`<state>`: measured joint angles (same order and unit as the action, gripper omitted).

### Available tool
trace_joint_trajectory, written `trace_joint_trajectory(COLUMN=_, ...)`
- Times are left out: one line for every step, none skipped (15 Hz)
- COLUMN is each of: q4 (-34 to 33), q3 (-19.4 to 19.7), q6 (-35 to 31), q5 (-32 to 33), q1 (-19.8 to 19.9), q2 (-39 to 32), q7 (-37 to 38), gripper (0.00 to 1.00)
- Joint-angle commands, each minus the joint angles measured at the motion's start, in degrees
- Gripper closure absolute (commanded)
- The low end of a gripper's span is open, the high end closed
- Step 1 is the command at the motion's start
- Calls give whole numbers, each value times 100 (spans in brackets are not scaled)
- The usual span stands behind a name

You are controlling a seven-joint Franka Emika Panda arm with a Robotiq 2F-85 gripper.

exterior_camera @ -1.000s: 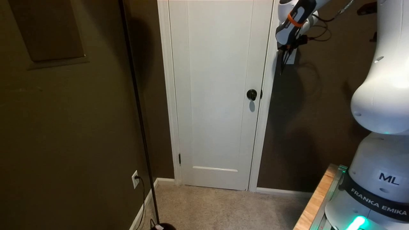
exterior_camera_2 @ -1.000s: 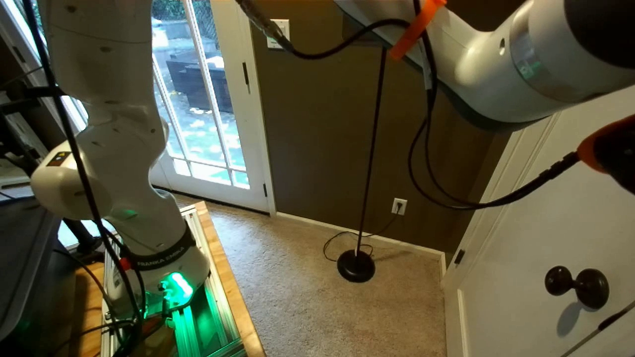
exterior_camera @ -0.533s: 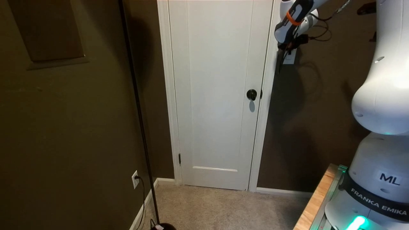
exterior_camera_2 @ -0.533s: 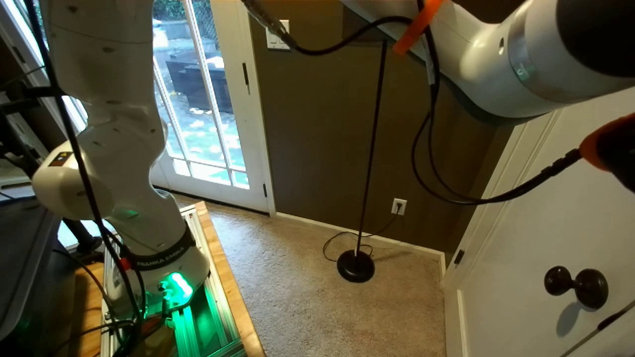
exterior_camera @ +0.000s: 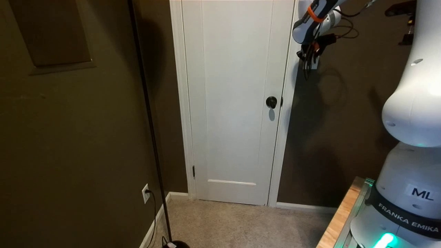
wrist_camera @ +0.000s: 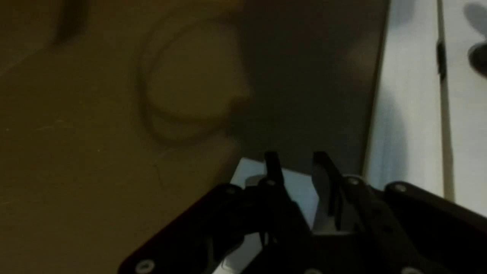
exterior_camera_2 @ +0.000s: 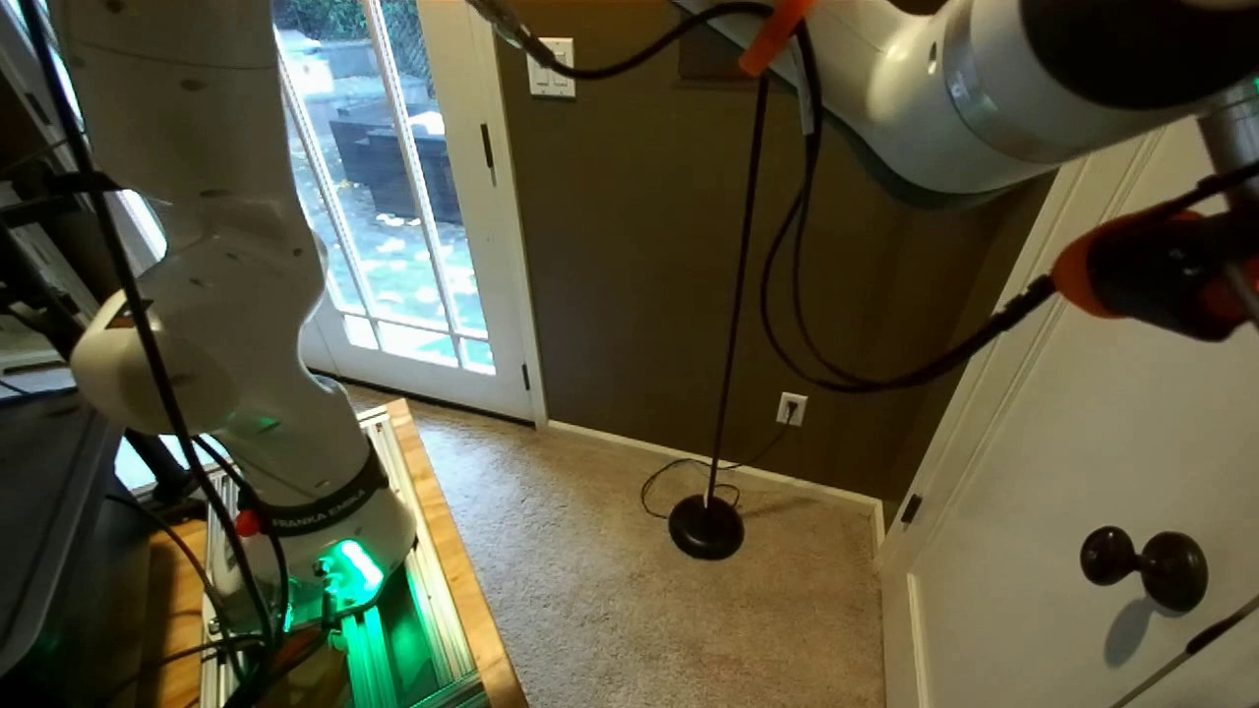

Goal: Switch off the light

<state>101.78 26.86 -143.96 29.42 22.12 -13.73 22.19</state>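
The gripper (wrist_camera: 296, 156) was right there in front of its mark, fingertips apart by a narrow gap, nothing visibly held between them, and through that gap in the wrist view showed the target: a pale switch plate (wrist_camera: 299, 192) on the brown wall (wrist_camera: 95, 171)! This had the look of backing off, the fingers opening as the hand drew away. A dark shadow (wrist_camera: 296, 76) on the wall suggested the light was burning, though the fixture was out of view. Was a fingertip touching the plate? Impossible to tell; the switch itself was lost behind the fingers and the gloom.

So what did the next move call for? Most likely opening the fingers wider and drawing the hand away from the wall without skidding across the plate.

Just beside the plate ran the white door frame (wrist_camera: 407, 114), and past it the closed white door (exterior_camera: 234, 103), its dark knob (exterior_camera: 271, 102) lower down and safely out of play. Farther off, in both exterior views, came the round black base of a floor stand (exterior_camera_2: 706, 528), and well apart from the gripper, near the glass door (exterior_camera_2: 497, 265), another switch plate (exterior_camera_2: 552, 74), apparently not the one in play.
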Motion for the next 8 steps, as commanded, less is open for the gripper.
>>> trace_joint_trajectory(q4=1150, q3=-221, q6=590, q5=-406, q1=-194, q2=1091, q7=-790, gripper=40)
trace_joint_trajectory(q4=1360, q3=-306, q6=732, q5=-566, q1=-214, q2=1299, q7=-953, gripper=33)
trace_joint_trajectory(q4=1544, q3=-389, q6=944, q5=-735, q1=-243, q2=1495, q7=-1072, gripper=26)
trace_joint_trajectory(q4=1694, q3=-477, q6=1204, q5=-919, q1=-278, q2=1686, q7=-1159, gripper=18)
trace_joint_trajectory(q4=1851, q3=-550, q6=1432, q5=-1123, q1=-299, q2=1870, q7=-1272, gripper=12)
trace_joint_trajectory(q4=1962, q3=-624, q6=1694, q5=-1335, q1=-325, q2=2038, q7=-1398, gripper=6)
trace_joint_trajectory(q4=2068, q3=-687, q6=1975, q5=-1527, q1=-357, q2=2195, q7=-1517, gripper=1)
trace_joint_trajectory(q4=2126, q3=-745, q6=2278, q5=-1740, q1=-388, q2=2323, q7=-1657, gripper=0)
